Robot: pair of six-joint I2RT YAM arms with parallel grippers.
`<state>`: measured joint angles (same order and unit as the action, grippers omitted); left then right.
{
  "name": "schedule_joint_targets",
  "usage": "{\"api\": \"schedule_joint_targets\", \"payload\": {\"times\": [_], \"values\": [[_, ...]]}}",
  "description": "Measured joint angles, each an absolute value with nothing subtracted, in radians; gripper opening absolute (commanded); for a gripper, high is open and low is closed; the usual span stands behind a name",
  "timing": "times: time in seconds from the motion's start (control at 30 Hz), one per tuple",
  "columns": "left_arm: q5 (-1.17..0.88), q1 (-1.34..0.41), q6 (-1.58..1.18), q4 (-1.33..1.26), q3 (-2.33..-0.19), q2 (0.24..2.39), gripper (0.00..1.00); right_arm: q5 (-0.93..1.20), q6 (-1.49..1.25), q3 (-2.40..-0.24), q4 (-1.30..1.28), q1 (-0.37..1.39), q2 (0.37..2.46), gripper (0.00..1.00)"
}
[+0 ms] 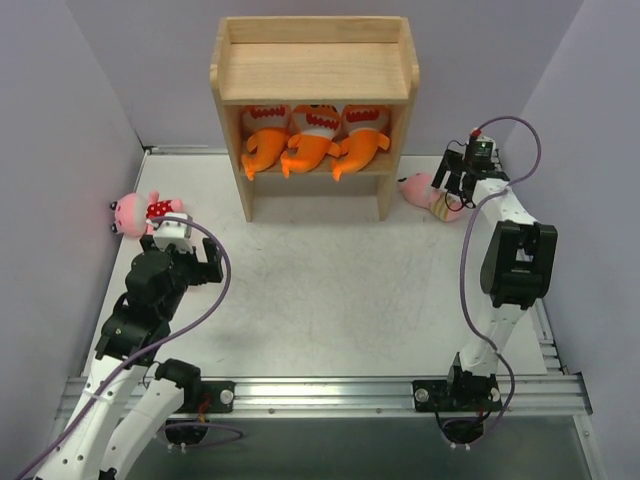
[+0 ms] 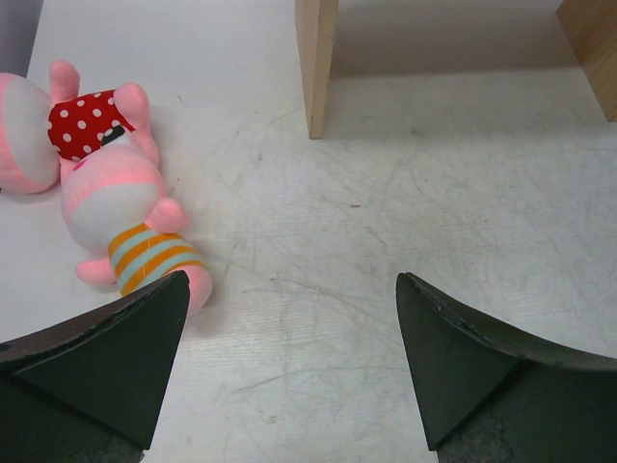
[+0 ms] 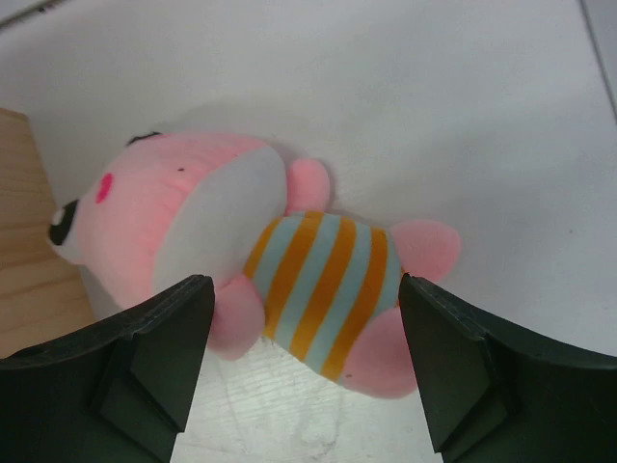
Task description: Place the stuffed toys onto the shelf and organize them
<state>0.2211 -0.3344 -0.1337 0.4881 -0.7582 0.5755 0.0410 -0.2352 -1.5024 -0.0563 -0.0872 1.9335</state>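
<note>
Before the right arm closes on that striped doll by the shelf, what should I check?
1. Right pincer open and astride the striped doll: ok.
2. Doll centred between the fingers: ok, its striped body sits in the gap.
3. Doll's head free of the shelf side panel: cannot tell, it lies right beside the wood.
4. Room on the middle tier: not ok, three orange fish fill it.
5. Top tier free: ok, bare wood.
6. Left pincer open, empty, far from the right arm: ok.
</note>
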Motion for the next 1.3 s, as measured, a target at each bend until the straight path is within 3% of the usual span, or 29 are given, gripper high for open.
{"api": "schedule_joint_targets", "payload": {"times": [0.17,0.3,0.43,0.53,0.63,0.93,1.03,1.3], "values": [[0.223,-0.339,-0.129,0.488,-0.758,0.575,0.96,0.056,-0.233,-1.472,-0.034,-0.093,2.018,0.74],[0.224,-0.340,-0.126,0.488,-0.758,0.575,0.97,0.058,-0.236,-1.436,0.009,-0.093,2.021,0.63],[0.224,-0.340,-0.125,0.488,-0.758,0.575,0.96,0.071,-0.236,-1.420,0.036,-0.093,2.020,0.28],[0.223,-0.340,-0.123,0.487,-0.758,0.575,0.96,0.076,-0.252,-1.371,0.071,-0.093,1.998,0.09],[0.223,-0.340,-0.122,0.488,-0.757,0.574,0.96,0.063,-0.286,-1.296,0.082,-0.091,1.933,0.00],[0.221,-0.345,-0.122,0.487,-0.752,0.559,0.96,-0.134,-0.469,-0.965,-0.053,0.010,1.592,0.00],[0.219,-0.345,-0.122,0.487,-0.751,0.553,0.97,-0.178,-0.545,-0.857,-0.124,0.064,1.441,0.05],[0.212,-0.348,-0.122,0.487,-0.750,0.548,0.96,-0.248,-0.757,-0.753,-0.210,0.289,1.222,0.09]]}}
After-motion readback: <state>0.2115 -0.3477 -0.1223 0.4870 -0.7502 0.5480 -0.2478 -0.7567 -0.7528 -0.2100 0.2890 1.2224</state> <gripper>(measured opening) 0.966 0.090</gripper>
